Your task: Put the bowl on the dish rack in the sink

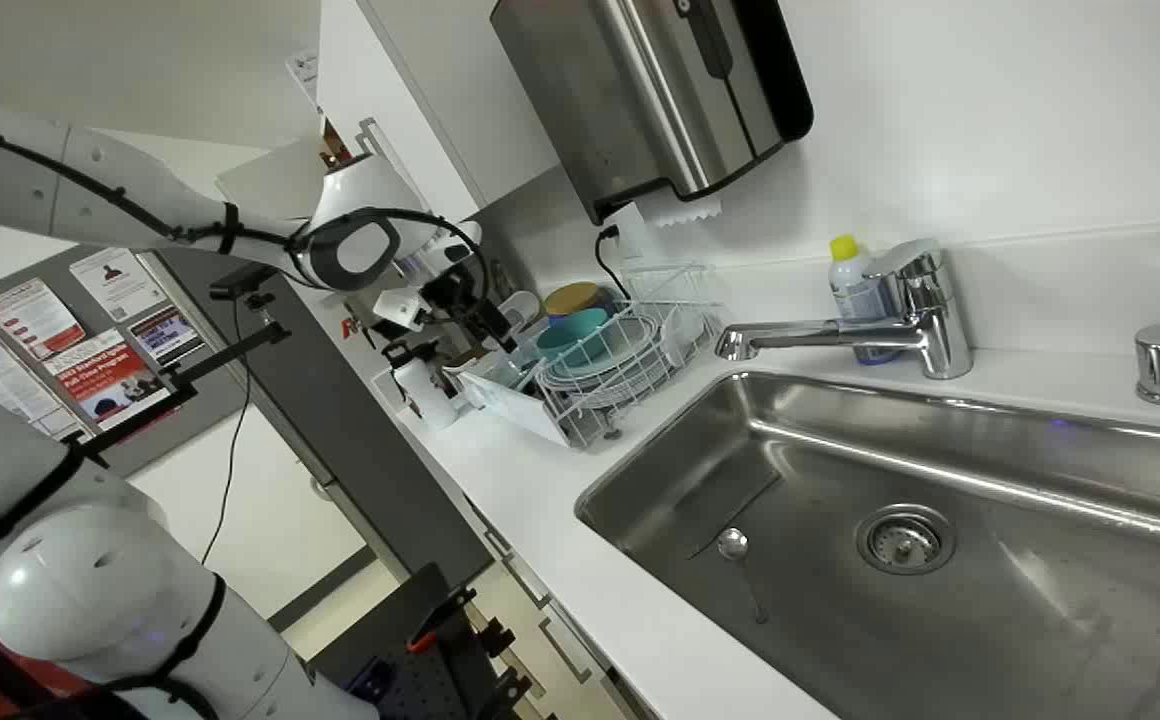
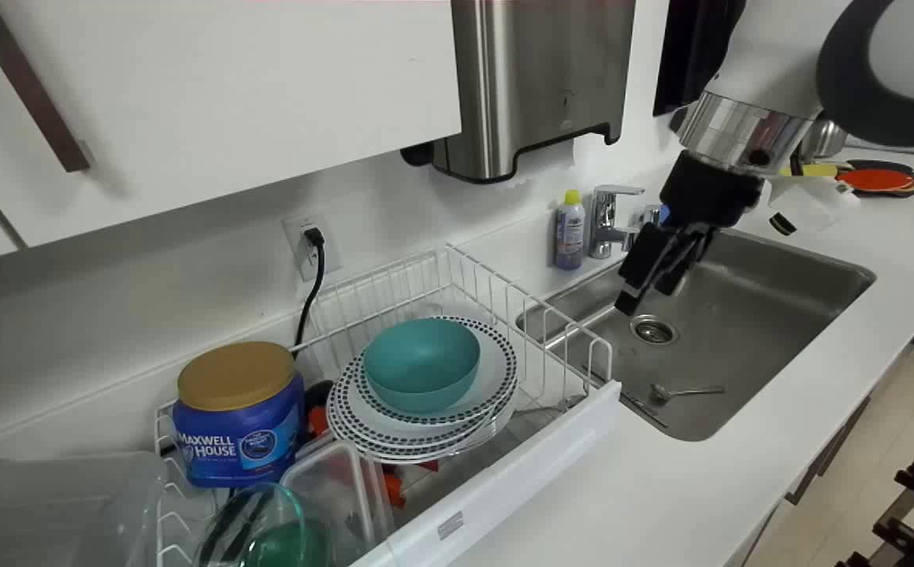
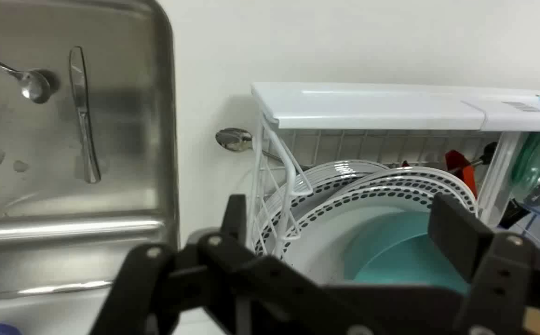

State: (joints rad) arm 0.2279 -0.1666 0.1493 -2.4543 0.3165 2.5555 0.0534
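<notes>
The teal bowl point(image 2: 421, 366) sits upright on a stack of dotted white plates in the dish rack; it also shows in an exterior view point(image 1: 572, 338) and partly in the wrist view point(image 3: 400, 251). The dish rack point(image 2: 508, 472) is white wire with a white front panel. It stands on the counter beside the sink, also in the wrist view point(image 3: 381, 108). The stainless-steel sink point(image 1: 1040, 600) also shows in an exterior view point(image 2: 756, 315). My gripper point(image 3: 347, 223) is open and empty, fingers wide apart, above the rack's sink-side end; it also shows in an exterior view point(image 2: 646, 293).
A spoon point(image 3: 36, 86) and a knife point(image 3: 84, 116) lie in the sink. The faucet point(image 1: 840, 335) and a yellow-capped bottle point(image 1: 862, 295) stand behind it. A blue coffee tub point(image 2: 240, 425) and clear containers crowd the rack's far end. A paper towel dispenser point(image 1: 640, 90) hangs above.
</notes>
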